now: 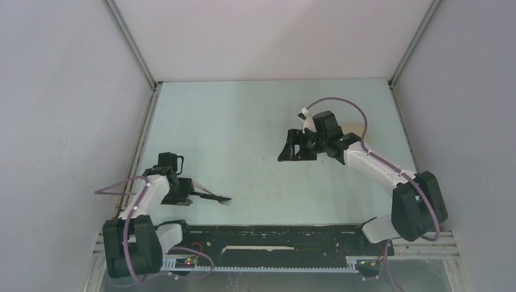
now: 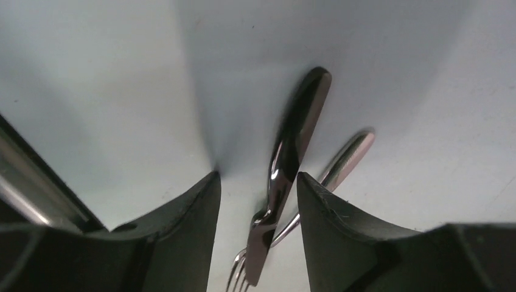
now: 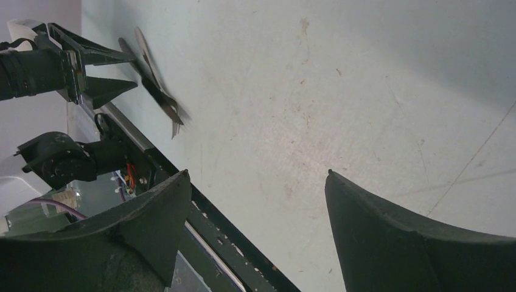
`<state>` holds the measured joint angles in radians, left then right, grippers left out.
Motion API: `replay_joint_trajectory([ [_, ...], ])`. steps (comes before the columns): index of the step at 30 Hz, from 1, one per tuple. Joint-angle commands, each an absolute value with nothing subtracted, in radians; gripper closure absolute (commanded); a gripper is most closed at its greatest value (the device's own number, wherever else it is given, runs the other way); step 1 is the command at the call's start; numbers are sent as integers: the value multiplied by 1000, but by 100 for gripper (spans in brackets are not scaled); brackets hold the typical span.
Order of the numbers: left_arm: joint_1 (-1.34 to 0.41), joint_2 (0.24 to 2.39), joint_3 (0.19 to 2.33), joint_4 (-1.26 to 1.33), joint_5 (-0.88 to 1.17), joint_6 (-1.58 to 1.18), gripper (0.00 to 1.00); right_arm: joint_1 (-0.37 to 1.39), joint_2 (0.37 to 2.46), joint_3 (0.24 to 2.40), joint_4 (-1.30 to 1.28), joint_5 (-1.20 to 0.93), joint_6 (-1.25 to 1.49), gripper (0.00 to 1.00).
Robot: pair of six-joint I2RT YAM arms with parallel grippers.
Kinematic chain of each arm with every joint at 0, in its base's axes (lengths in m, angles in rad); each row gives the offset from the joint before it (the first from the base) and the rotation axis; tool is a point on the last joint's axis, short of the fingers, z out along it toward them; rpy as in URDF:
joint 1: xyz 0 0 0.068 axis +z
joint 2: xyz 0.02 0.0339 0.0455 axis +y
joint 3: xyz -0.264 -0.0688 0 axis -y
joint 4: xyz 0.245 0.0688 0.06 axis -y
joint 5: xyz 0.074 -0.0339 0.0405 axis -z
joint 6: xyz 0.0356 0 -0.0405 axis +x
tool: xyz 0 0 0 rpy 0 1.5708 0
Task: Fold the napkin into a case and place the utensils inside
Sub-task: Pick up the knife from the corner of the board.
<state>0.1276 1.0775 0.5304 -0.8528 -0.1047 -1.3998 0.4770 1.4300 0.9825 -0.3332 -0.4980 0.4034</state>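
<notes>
While left gripper (image 2: 258, 176) straddles utensils (image 2: 298, 134), right gripper (image 3: 257, 173) gapes above table (image 3: 365, 91)

pale green table (image 1: 243, 121), plain white walls (image 1: 61, 91).

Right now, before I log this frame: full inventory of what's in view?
table: 1, pale green, scuffed, fills the workspace.
napkin: 1, tan, far right of table, mostly hidden behind the right arm.
dark utensil: at least 1, glossy black, near left of table.
pale utensil: 1, grey, beside the dark one.
base rail: 1, black, near edge.
left gripper: 1, black, open astride the dark utensil.
right gripper: 1, black, open, empty, over bare table.
</notes>
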Motion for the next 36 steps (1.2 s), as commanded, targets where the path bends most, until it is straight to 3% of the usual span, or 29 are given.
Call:
replay_joint_trajectory([
  [1,157,1132,511,-743,-91,-1425,43,480,1421,977,-326,-479,364,12],
  [9,158,1232,522,-738,-113,-1413,49,486,1427,977,-323,-480,362,12],
  [14,160,1248,522,-722,-121,-1392,70,518,1456,977,-306,-468,358,11],
  [17,160,1236,520,-724,-117,-1368,84,537,1477,977,-307,-448,375,1],
  [22,158,1162,515,-734,-106,-1302,100,528,1538,976,-253,-563,417,0],
  [26,152,1064,531,-781,-121,-1215,100,563,1605,993,-212,-633,389,2],
  [32,103,902,582,-861,-124,-1105,100,637,1678,1018,-91,-758,429,15],
  [36,-76,903,703,-884,-134,-1066,100,695,1733,1056,29,-842,510,21],
])
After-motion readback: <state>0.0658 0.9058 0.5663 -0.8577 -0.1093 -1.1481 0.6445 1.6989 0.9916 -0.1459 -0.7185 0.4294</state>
